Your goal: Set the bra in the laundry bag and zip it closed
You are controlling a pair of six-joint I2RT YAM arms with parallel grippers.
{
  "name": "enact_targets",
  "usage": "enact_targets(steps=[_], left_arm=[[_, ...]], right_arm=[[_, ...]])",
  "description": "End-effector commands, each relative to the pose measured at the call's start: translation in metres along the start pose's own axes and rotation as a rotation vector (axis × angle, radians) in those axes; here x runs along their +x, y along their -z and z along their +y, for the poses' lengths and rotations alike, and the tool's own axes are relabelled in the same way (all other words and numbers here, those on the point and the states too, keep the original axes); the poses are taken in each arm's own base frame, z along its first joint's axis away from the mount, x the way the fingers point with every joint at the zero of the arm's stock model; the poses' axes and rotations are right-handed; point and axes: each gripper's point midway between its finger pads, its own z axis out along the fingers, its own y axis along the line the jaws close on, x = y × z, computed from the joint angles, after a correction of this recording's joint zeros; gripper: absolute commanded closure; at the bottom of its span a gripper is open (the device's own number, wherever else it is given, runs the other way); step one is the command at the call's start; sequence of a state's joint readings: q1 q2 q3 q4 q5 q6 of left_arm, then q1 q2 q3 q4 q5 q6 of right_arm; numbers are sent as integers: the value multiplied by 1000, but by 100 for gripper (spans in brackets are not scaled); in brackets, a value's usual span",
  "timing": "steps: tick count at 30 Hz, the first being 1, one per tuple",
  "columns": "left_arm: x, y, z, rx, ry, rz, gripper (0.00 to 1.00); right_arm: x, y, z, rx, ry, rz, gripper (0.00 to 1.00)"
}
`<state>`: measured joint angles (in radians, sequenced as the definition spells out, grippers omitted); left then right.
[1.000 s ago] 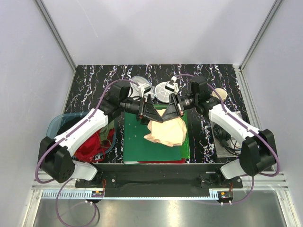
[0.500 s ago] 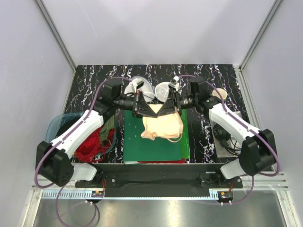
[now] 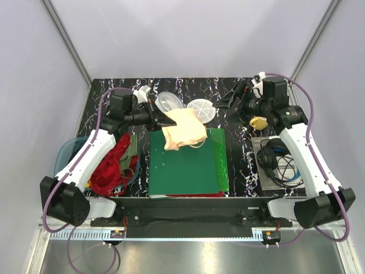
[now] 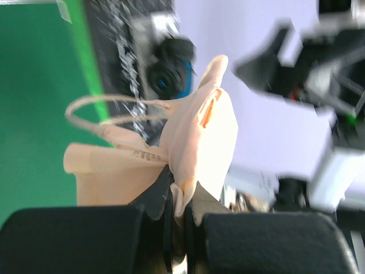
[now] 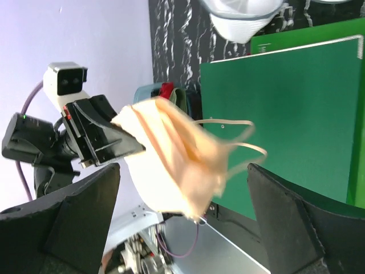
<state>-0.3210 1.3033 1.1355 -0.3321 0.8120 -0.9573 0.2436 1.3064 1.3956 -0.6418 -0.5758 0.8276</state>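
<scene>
The left tool (image 3: 170, 119) clamps the bra (image 3: 183, 128), raised for carrying to the laundry bag (image 3: 202, 109) at its 1 o'clock. The right tool (image 3: 227, 98) hangs wide open, empty.

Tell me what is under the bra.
The bra, pinched in the left gripper, hangs over the far edge of the green folder and the table. The patch directly beneath is covered.

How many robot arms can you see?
2. The left arm comes from the left, the left gripper pinching the bra. The right arm is back right, the right gripper open.
</scene>
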Motion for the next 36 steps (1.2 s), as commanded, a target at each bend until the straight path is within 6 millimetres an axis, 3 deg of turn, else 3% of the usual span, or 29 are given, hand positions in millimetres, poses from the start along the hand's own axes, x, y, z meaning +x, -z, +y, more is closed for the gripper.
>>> enact_targets(steps=[1,3,4,6,8,11,23,26,30,36], left_arm=[[-31,21,-7,-84,-22,-219,100],[-39,26,-11,-86,0,-278,100],[-46,28,-10,-103,6,-326,100],[-59,37,-16,-109,16,-429,100],[-65,41,-26,-88,26,-486,100],[-70,45,-38,-68,40,-567,100],[-58,49,-45,10,155,-656,100],[-55,49,-44,12,161,-658,100],[-43,49,-39,15,177,-651,100],[-37,59,-27,-13,185,-687,100]], right_arm=[[2,11,-16,96,-78,-80,0],[6,11,5,7,-121,-96,0],[21,2,7,-18,-131,-61,0],[27,-5,29,-94,-145,-74,0],[49,-17,47,-135,-125,-36,0],[58,-28,60,-166,-126,-35,0],[71,-63,84,-257,-216,-13,0],[70,-71,86,-258,-268,-8,5],[65,-80,87,-262,-310,-18,24],[73,-93,85,-260,-323,42,42]])
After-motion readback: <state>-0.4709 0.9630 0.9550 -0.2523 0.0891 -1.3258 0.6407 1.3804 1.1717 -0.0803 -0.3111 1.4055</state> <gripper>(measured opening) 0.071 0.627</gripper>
